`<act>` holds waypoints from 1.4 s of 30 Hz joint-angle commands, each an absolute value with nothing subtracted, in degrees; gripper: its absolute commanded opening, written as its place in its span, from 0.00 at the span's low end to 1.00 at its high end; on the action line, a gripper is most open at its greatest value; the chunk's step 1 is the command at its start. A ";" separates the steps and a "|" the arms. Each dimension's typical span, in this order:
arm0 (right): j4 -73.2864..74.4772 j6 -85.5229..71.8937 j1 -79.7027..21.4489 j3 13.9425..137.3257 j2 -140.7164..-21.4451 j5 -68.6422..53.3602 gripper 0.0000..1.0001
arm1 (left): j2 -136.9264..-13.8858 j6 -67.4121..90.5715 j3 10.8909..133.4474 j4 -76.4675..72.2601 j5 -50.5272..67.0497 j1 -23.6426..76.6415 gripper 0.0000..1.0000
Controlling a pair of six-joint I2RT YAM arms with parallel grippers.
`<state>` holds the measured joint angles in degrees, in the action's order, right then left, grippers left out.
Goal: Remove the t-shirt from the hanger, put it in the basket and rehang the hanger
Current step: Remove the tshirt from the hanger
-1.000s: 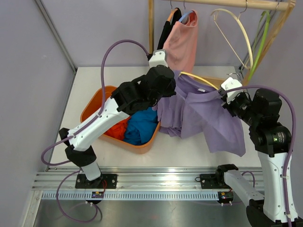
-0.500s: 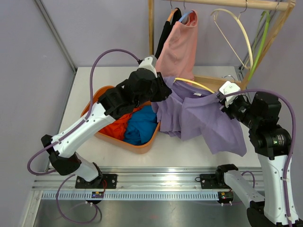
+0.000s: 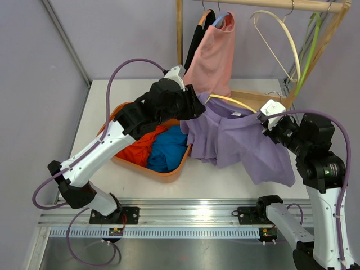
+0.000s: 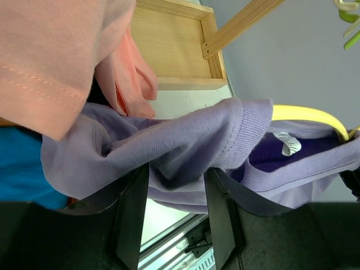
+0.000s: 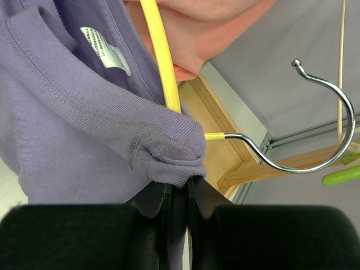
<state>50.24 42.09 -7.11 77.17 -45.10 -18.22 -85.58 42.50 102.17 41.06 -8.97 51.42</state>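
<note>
The purple t-shirt (image 3: 242, 140) hangs between my two grippers over the table, still partly on the yellow hanger (image 3: 228, 99), whose arm shows bare above the collar. My left gripper (image 3: 194, 109) is opening on a thick bunch of the shirt's left shoulder (image 4: 169, 140), with the fingers (image 4: 132, 214) partly apart around the cloth. My right gripper (image 3: 264, 119) is shut on the collar fabric (image 5: 169, 149), just under the hanger's yellow arm (image 5: 160, 62) and metal hook (image 5: 292, 152).
An orange basket (image 3: 112, 126) with blue and red clothes sits under my left arm. A pink shirt (image 3: 216, 50) hangs on the wooden rack at the back. An empty cream hanger (image 3: 281, 34) and a green one (image 3: 306, 62) hang beside it. The rack's wooden base (image 3: 253, 97) lies behind the shirt.
My left arm has swung left, but its gripper has barely moved, and about as much of the yellow hanger arm shows as before. My right gripper has barely moved.
</note>
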 commanded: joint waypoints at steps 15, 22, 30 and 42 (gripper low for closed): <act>50.10 45.53 -6.94 76.64 -44.21 -18.54 0.00 | -83.58 42.28 103.80 35.78 -9.49 48.16 0.21; 50.01 45.26 -6.94 76.46 -43.95 -19.07 0.00 | -84.64 41.49 103.54 33.93 -7.12 48.08 0.02; 49.83 45.44 -6.94 75.94 -44.03 -18.02 0.00 | -82.80 38.42 101.34 30.41 -7.29 48.08 0.00; 49.31 47.11 -6.94 75.15 -42.19 -16.08 0.00 | -71.72 40.25 87.47 39.29 -17.32 41.84 0.00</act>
<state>52.36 46.13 -7.01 74.87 -43.94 -16.25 -74.89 39.38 90.78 38.30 -12.29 44.51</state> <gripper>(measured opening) 0.147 0.009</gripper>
